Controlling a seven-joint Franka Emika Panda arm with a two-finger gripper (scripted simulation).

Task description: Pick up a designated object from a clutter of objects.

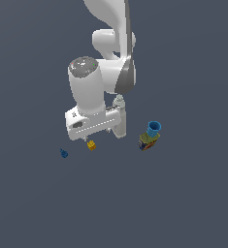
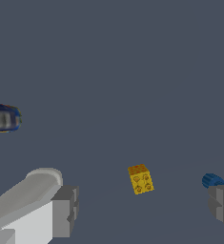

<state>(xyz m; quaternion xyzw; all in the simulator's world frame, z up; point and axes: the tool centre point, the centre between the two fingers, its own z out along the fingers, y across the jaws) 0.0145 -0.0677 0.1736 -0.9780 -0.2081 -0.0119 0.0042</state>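
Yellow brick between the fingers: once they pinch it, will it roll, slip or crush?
The yellow brick looks boxy with flat sides, so rolling seems unlikely. It is tiny against the open gripper, so an off-centre pinch might twist it. It looks rigid, probably not crushable.

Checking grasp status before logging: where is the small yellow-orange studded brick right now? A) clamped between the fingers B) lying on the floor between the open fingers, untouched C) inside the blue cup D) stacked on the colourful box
B: in the wrist view the yellow-orange studded brick lies on the dark floor, apart from both fingers of the open gripper.
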